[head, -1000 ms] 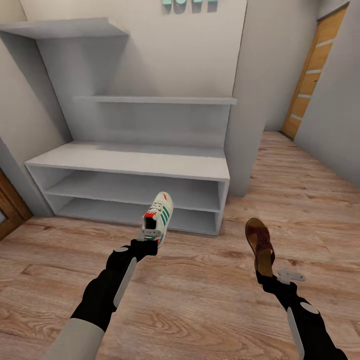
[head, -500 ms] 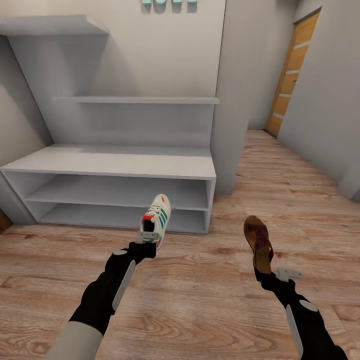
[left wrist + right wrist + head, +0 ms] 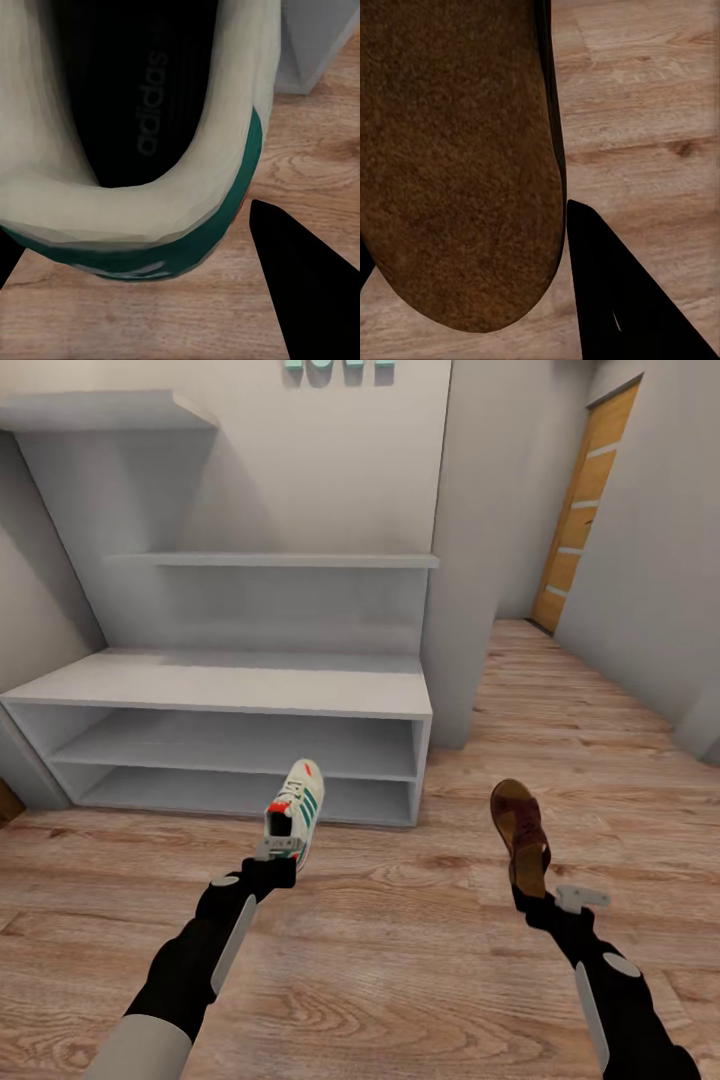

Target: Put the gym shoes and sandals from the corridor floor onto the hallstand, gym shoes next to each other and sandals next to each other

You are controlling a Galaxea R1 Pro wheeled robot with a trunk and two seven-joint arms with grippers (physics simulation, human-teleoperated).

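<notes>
Two shoes ride toe-first, ready for racking: left fingers (image 3: pixel 272 850) grip the gym shoe (image 3: pixel 293 810) at 11 o'clock, right fingers (image 3: pixel 545 890) hold the sandal (image 3: pixel 520 835) at 1 o'clock, both above the corridor floor (image 3: pixel 400 960), hallstand (image 3: pixel 230 690) at 12

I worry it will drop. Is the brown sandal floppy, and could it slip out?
The sandal probably stays fairly stiff: held by its heel in the right gripper, it sticks out without drooping. Pinched only at one end, it might swing or slip.
</notes>
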